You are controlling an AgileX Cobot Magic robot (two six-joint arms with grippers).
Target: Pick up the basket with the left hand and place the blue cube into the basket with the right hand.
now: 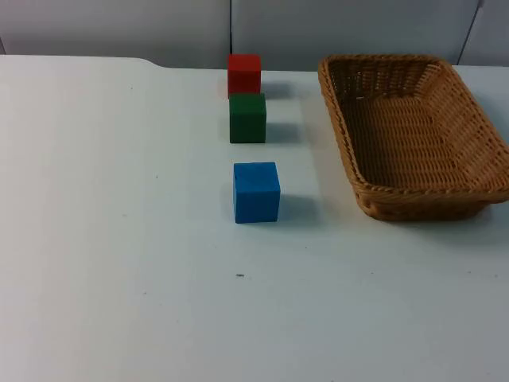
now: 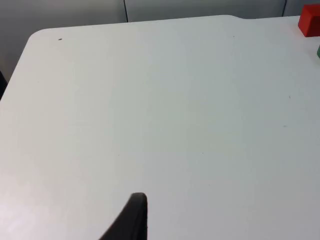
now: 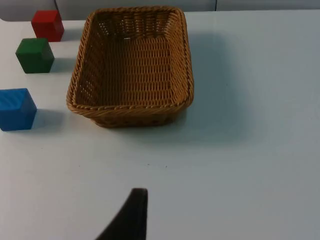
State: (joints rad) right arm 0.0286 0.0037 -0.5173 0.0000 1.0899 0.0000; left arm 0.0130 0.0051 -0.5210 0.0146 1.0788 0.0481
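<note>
The white table top [image 1: 119, 239] runs back to a grey partition wall [image 1: 119, 24]. In the top view, three cubes stand in a line running away from the camera, near the table's middle. The red cube [image 1: 244, 74] is farthest back, close to the wall. The green cube [image 1: 247, 118] stands just in front of it, and the two look almost touching. The blue cube [image 1: 256, 192] stands nearest the camera, apart from the green one. The wicker basket [image 1: 413, 191] rests flat on the table to the right of the cubes, its opening upward and its long axis running front to back. It holds nothing.

The right wrist view shows the basket from its short end, with the interior weave and the whole rim visible. All three cubes stand beside it in that view, the blue cube level with the basket's near end. One black fingertip of the right gripper [image 3: 131, 215] hangs above bare table, well apart from the basket and the blue cube.

The left wrist view shows bare table and the rounded table corner by the wall. The red cube and a sliver of the green cube appear at that view's edge. One black fingertip of the left gripper [image 2: 131, 217] hangs over the table, well apart from both. With one fingertip visible per gripper, it cannot be told whether the fingers are spread or pressed together.
</note>
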